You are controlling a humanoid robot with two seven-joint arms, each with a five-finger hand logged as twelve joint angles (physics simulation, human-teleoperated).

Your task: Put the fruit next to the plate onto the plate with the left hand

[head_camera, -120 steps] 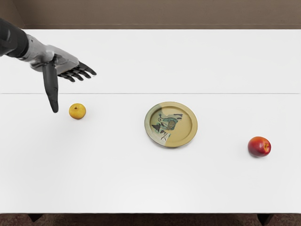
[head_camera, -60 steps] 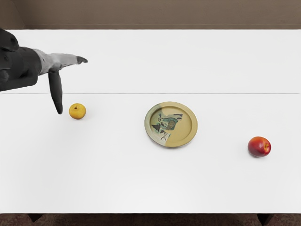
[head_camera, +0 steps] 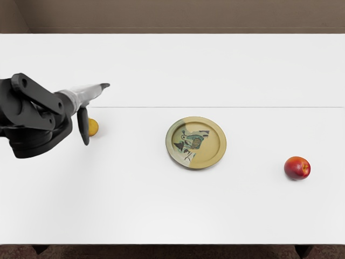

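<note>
I see a white table (head_camera: 172, 65) filling almost my whole view, running from the left edge to the right. A thin straight seam (head_camera: 242, 107) crosses its top from side to side, nearer the far edge than the near one. Beyond the far edge I see a plain brown wall (head_camera: 188, 13). Below the near edge there is a strip of dark, mottled brown floor (head_camera: 161, 252), with two dark table legs (head_camera: 39, 249) under the near corners. The light is even and soft, and the tabletop shows no glare.
</note>
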